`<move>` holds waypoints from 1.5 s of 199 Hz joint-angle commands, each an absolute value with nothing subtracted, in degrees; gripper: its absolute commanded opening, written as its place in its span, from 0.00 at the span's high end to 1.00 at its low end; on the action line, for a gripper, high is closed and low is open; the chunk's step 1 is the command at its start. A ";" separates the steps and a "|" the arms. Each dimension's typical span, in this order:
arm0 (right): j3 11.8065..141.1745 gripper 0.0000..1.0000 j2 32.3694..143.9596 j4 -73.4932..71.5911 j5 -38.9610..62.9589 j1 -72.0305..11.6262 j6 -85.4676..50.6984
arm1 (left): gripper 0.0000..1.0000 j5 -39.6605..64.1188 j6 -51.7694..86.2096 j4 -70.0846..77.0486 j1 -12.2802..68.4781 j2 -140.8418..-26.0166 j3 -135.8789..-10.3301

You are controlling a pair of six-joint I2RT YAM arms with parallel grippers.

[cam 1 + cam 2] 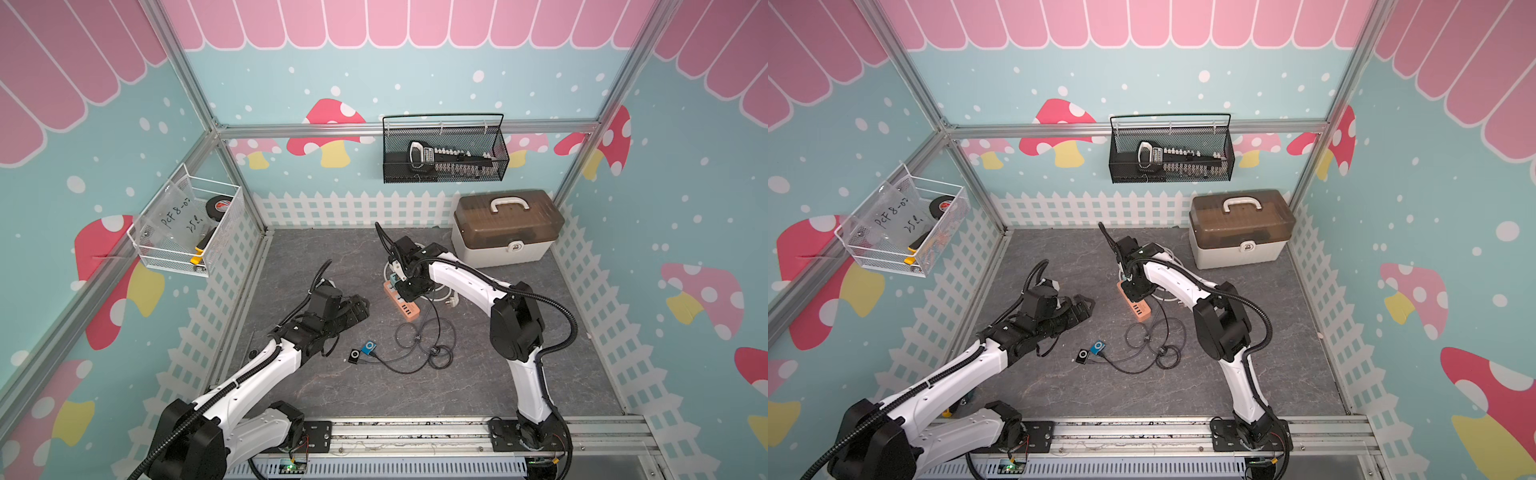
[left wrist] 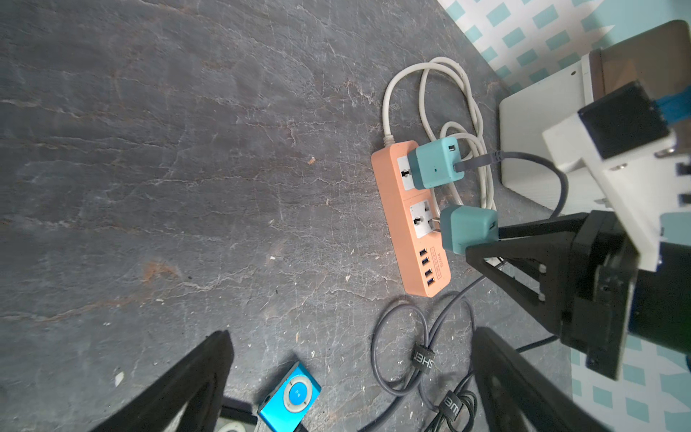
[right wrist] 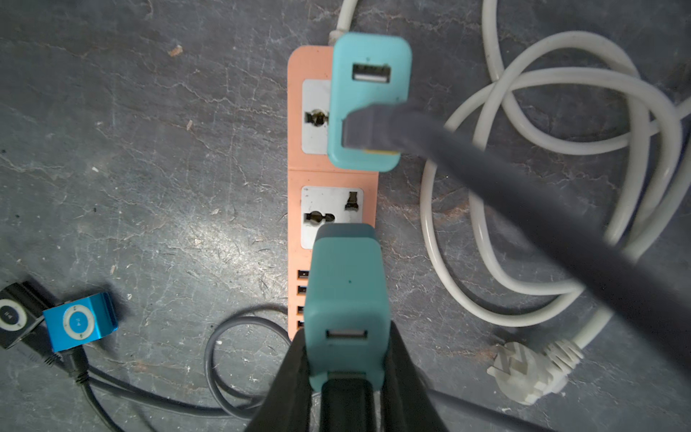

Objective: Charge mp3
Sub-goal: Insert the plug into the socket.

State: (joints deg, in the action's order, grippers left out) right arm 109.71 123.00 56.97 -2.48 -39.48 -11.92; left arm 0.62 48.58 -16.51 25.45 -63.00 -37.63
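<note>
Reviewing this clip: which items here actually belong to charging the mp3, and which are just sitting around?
Part of the job: blue mp3 player, black mp3 player, grey cable, orange power strip, plugged-in teal charger, second teal charger gripped by the right claw.

Just lying about: toolbox, black mesh basket, white wire basket with a tape roll.
</note>
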 commanded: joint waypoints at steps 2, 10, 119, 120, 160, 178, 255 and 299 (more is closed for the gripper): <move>113.11 1.00 125.82 61.76 -3.75 -39.68 -9.77 | 0.01 -0.12 47.37 -17.13 24.87 -62.77 -36.74; 113.72 1.00 126.31 62.36 -3.49 -39.71 -9.68 | 0.01 0.00 47.37 -17.06 24.79 -62.84 -36.74; 121.40 1.00 132.87 70.71 -5.17 -40.26 -8.44 | 0.01 0.62 47.02 -16.27 24.36 -63.36 -36.12; 121.52 1.00 133.01 70.82 -5.26 -40.30 -8.40 | 0.01 0.62 47.02 -16.27 24.35 -63.36 -36.12; 126.38 1.00 137.08 75.46 -8.15 -41.13 -8.23 | 0.01 0.97 46.77 -16.26 24.26 -63.82 -36.15; 127.38 1.00 137.36 75.76 -9.61 -41.20 -8.65 | 0.01 0.75 46.59 -16.35 24.26 -63.64 -36.05; 128.41 1.00 141.34 75.20 -8.98 -40.94 -11.34 | 0.01 0.23 45.88 -16.44 24.19 -63.63 -35.33; 128.38 1.00 140.35 75.86 -5.91 -40.70 -12.16 | 0.01 0.35 45.77 -16.43 24.17 -63.85 -35.25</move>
